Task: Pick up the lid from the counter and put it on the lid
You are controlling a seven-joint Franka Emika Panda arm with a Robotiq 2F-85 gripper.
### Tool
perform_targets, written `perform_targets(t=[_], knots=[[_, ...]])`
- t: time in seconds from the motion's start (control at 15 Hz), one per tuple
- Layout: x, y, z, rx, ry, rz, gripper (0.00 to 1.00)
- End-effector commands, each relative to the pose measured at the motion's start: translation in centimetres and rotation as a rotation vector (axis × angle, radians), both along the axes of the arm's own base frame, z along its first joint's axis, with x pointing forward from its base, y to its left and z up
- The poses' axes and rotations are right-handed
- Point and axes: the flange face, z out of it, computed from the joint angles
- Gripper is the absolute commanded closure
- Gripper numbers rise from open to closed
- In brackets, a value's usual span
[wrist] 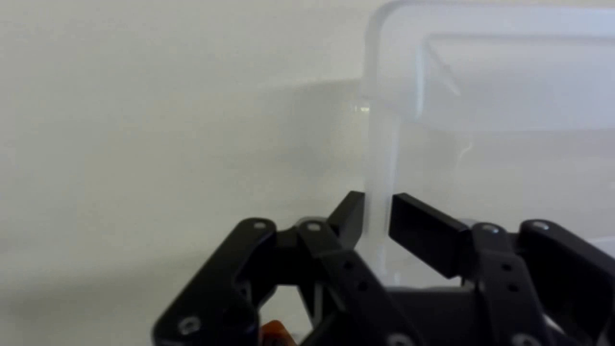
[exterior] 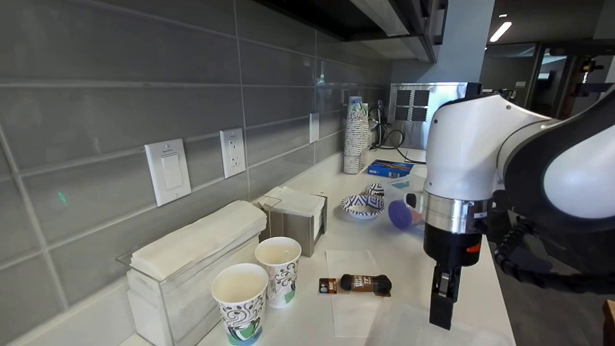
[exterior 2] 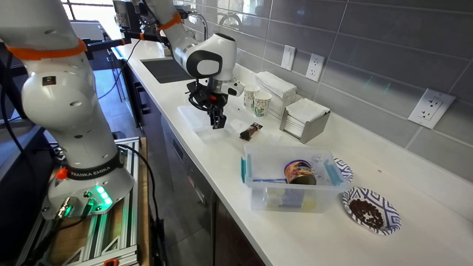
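- While the edge of the translucent lid (wrist: 509,108) is seen between the fingertips of the tool (wrist: 378,214) in the wrist view, the fingertips are narrowly parted; whether the edge is pinched cannot be told.
- In an exterior view, the tool is pointed down over the right part of the bench (exterior: 408,264); to its left, a black bundle (exterior: 366,284) is laid across a pale sheet (exterior: 358,319), with two patterned cups (exterior: 241,305) farther left.
- In an exterior view, the lid is shown on the bench by the tool, beyond a clear container (exterior 2: 321,189) in which a can (exterior 2: 300,170) is held.
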Motion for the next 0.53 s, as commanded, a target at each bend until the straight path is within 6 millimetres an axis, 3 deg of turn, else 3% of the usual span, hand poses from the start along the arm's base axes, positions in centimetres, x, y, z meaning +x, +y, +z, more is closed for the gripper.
perform_targets(t=[0.0,0.47], knots=[[-0.7,-0.6,3.4,-0.030,0.025,0.028,0.94],[-1.9,-1.5,7.4,-0.066,0.063,0.037,0.94]])
